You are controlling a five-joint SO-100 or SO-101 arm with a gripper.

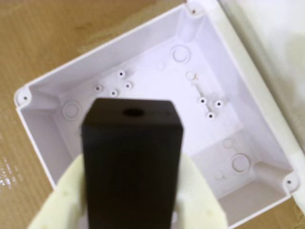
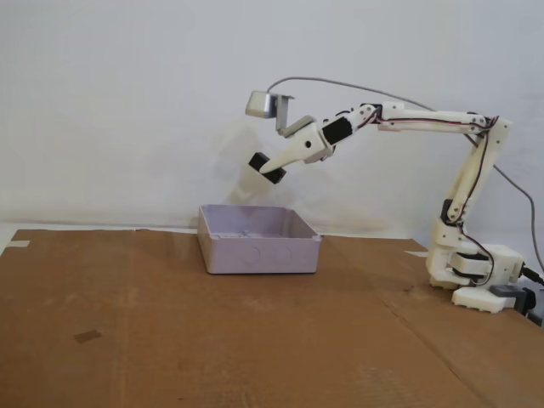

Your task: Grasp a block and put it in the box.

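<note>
A black block [image 1: 132, 157] with a small hole in its end face is held between my pale foam-padded fingers [image 1: 59, 200]. My gripper [image 2: 266, 168] is shut on this block [image 2: 258, 161] and holds it in the air above the white box [image 2: 258, 239]. In the wrist view the open box [image 1: 38, 129] lies right below the block; its floor shows moulded bosses and holds nothing else. In the fixed view the arm reaches out to the left from its base at the right.
The box stands on a brown cardboard sheet [image 2: 170, 331] that covers the table. The arm's base [image 2: 472, 272] stands at the right edge. A white wall is behind. A small dark mark [image 2: 86, 336] lies on the cardboard at the left.
</note>
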